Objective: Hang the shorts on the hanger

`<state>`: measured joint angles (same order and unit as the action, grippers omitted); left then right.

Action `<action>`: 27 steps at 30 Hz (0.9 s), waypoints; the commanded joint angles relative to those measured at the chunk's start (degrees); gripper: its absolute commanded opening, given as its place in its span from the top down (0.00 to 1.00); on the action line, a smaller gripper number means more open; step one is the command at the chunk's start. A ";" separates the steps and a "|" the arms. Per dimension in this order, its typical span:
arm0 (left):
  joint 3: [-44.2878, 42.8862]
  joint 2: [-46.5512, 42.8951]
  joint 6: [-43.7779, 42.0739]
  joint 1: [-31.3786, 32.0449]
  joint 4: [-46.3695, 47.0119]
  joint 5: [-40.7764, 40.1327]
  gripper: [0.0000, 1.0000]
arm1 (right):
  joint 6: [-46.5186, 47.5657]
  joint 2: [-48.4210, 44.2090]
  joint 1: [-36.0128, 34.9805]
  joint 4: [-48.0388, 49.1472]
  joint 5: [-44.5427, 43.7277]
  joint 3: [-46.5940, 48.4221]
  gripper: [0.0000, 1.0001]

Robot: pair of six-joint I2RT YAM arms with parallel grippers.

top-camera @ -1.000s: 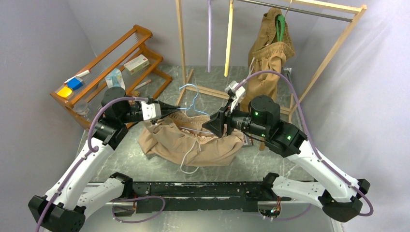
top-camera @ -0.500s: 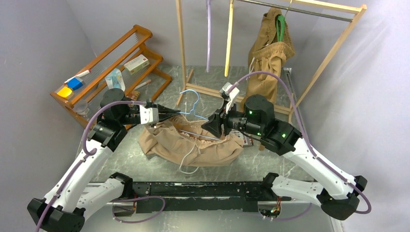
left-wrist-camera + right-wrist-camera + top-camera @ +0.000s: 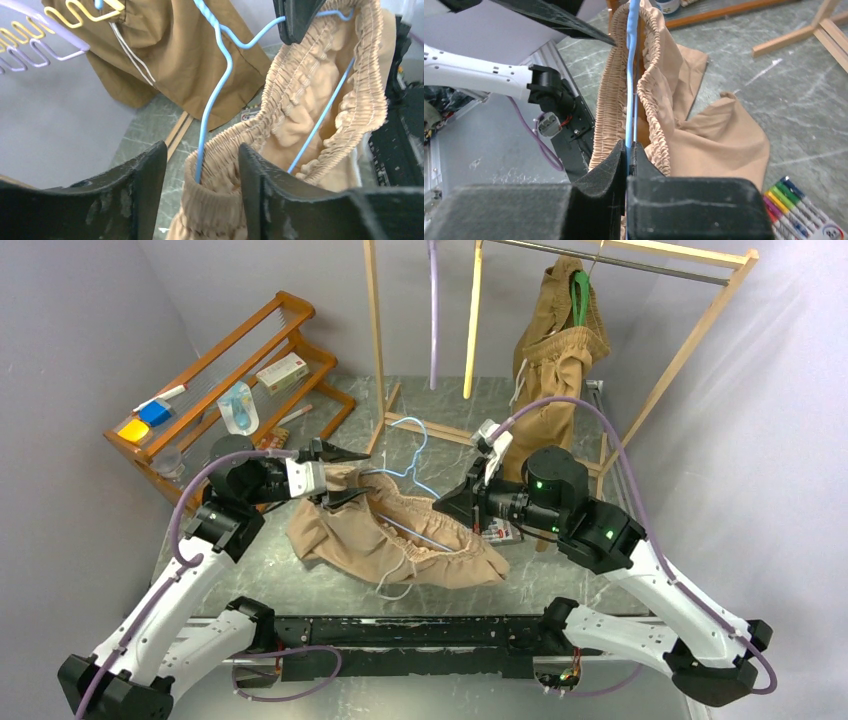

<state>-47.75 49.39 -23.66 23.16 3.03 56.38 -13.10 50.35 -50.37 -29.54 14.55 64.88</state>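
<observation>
The light tan shorts hang above the table, their gathered waistband stretched over the thin light-blue hanger. My left gripper is open around the waistband's left end. In the left wrist view that waistband end and the hanger's arm stand between the open left gripper without being pinched. My right gripper is shut on the hanger's other end. The right wrist view shows the right gripper pinching the blue wire, with the shorts' fabric draped on both sides.
Darker brown shorts on a green hanger hang from the wooden rack at the back right, beside a lilac hanger and a yellow hanger. A wooden shelf stands at the back left. A marker pack lies by the shorts.
My left gripper has opened and let go of the waistband end. My right gripper has shut on the hanger.
</observation>
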 commanded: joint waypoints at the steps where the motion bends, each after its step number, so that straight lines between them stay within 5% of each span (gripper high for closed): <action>1: -0.03 -1.59 6.92 -0.22 7.65 -2.27 0.36 | -3.10 -0.32 0.09 -7.72 -5.89 5.02 1.00; 7: 1.49 -5.48 8.70 -0.17 5.91 -7.76 0.00 | -8.00 -1.03 0.10 -23.55 -16.06 11.99 1.00; 17: 8.68 -13.10 6.76 -0.22 -0.59 -22.90 0.00 | -15.39 3.37 0.14 -43.70 -35.12 27.06 1.00; 27: 16.28 -18.43 5.96 -0.24 -0.77 -27.89 0.00 | -13.22 13.91 0.05 -38.28 -52.48 36.71 1.00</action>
<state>-32.91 32.56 -16.99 23.14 2.68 31.57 -27.18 60.60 -50.33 -71.96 -26.55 98.02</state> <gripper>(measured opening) 0.996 0.020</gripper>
